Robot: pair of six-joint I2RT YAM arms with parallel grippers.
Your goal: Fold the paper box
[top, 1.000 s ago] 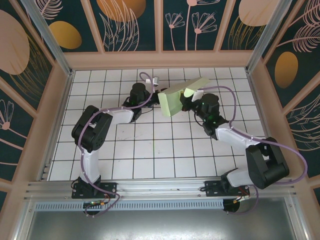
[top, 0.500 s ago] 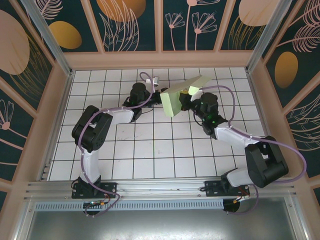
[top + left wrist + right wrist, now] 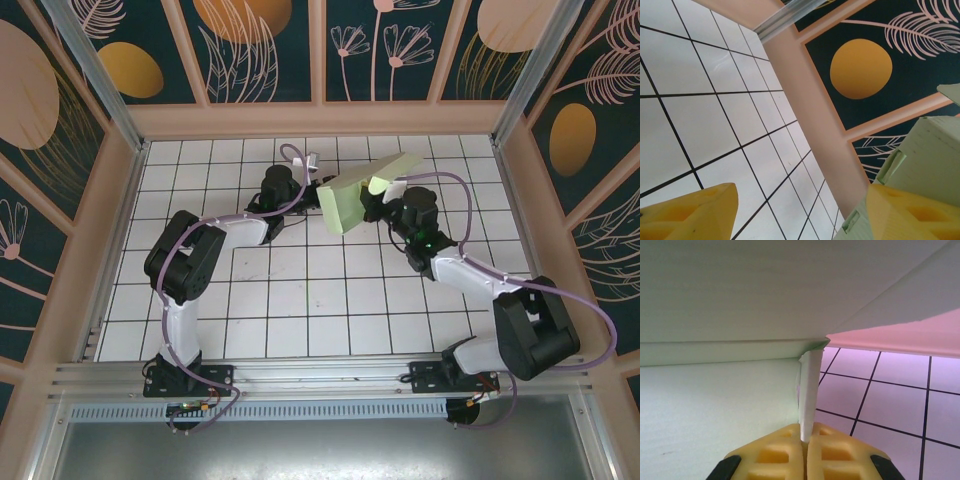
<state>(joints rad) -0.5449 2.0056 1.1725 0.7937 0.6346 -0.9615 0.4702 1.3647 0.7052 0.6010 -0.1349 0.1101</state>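
Observation:
The paper box [image 3: 358, 193], pale mint-green card with raised flaps, is held off the tiled floor at the back middle. My right gripper [image 3: 377, 207] is shut on a thin edge flap of it; in the right wrist view the flap [image 3: 808, 390] runs down between the yellow fingers [image 3: 837, 452], with wide panels above and to the left. My left gripper [image 3: 316, 196] sits at the box's left side, open. In the left wrist view the box [image 3: 935, 160] lies against the right finger [image 3: 912, 212], and bare floor shows between that one and the left finger [image 3: 690, 212].
The white tiled floor [image 3: 300, 300] is fenced by pinkish walls [image 3: 320, 120] with dark leaf-pattern panels close behind the box. The small white object [image 3: 309, 159] by the left arm's cable is the left wrist's camera.
The box and right gripper stayed in nearly the same place. Both grippers keep the same opening.

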